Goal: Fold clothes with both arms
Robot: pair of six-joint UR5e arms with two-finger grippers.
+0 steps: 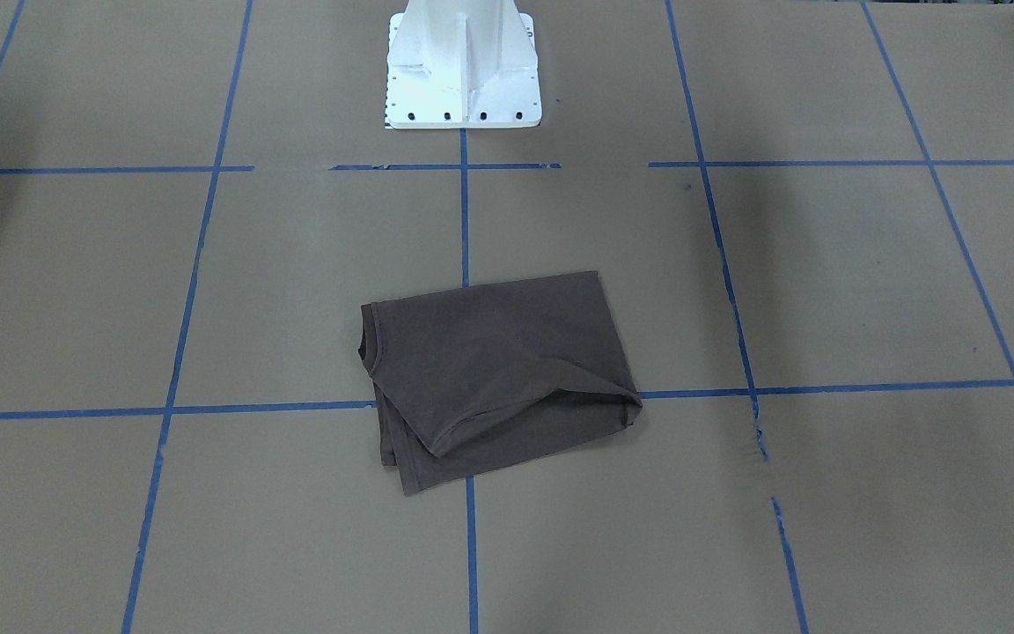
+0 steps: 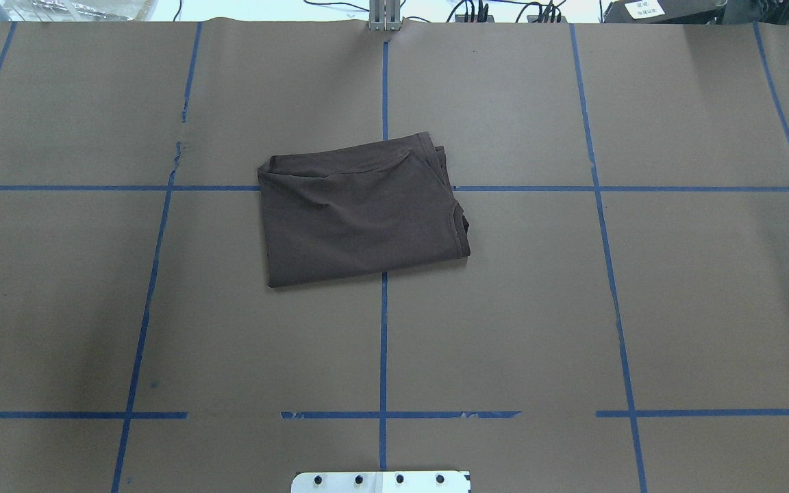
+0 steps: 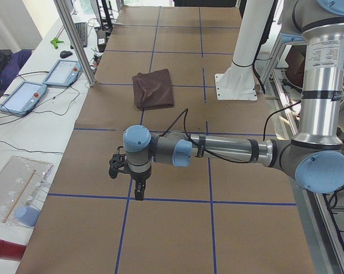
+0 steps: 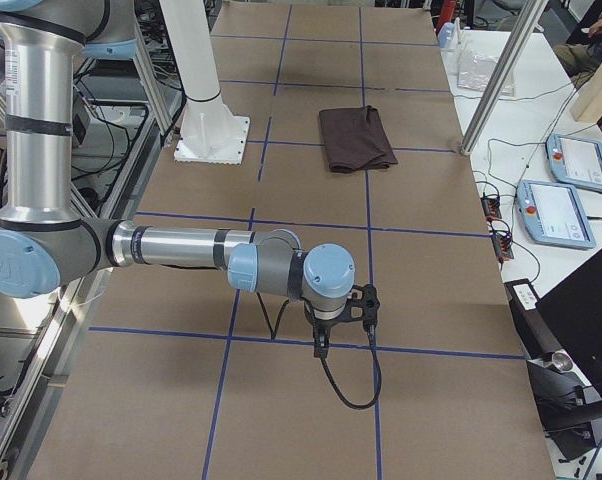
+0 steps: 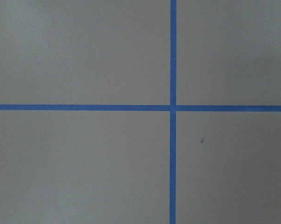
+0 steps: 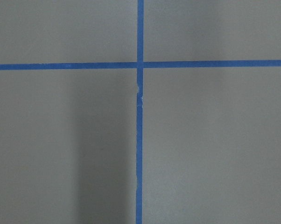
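The dark brown-grey T-shirt [image 1: 498, 370] lies folded into a rough rectangle at the table's middle, collar edge toward the robot's right [image 2: 360, 212]. It also shows in the exterior left view [image 3: 153, 88] and the exterior right view [image 4: 356, 138]. No gripper touches it. My left gripper [image 3: 139, 191] hangs pointing down over bare paper, far from the shirt toward the table's left end. My right gripper [image 4: 321, 345] hangs the same way toward the right end. Both show only in the side views, and both are open. Both wrist views show only paper and tape.
Brown paper with a blue tape grid [image 2: 383, 342] covers the table. The white pedestal base [image 1: 463, 70] stands at the robot's edge. Metal posts [image 3: 75, 40] [image 4: 491, 90] and tablets [image 3: 63, 73] [image 4: 571, 160] stand along the operators' side.
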